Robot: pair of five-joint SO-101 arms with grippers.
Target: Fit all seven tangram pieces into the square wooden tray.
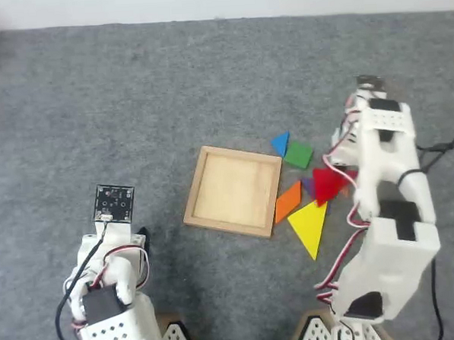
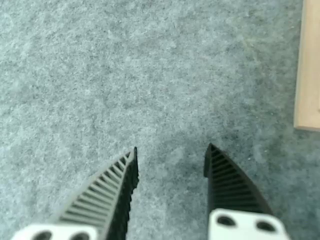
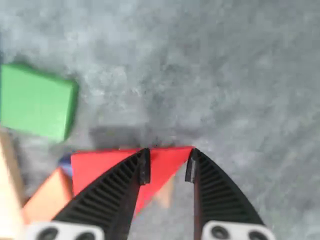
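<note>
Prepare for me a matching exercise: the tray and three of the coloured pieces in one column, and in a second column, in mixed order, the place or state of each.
Column one:
1. tray
2. green square
3. yellow triangle
4. red triangle

Column two:
A. in the jaws of the right arm
B. nothing inside it
C. right beside the blue triangle
D. the piece farthest from the blue triangle

Pairs: 1-B, 2-C, 3-D, 4-A
</note>
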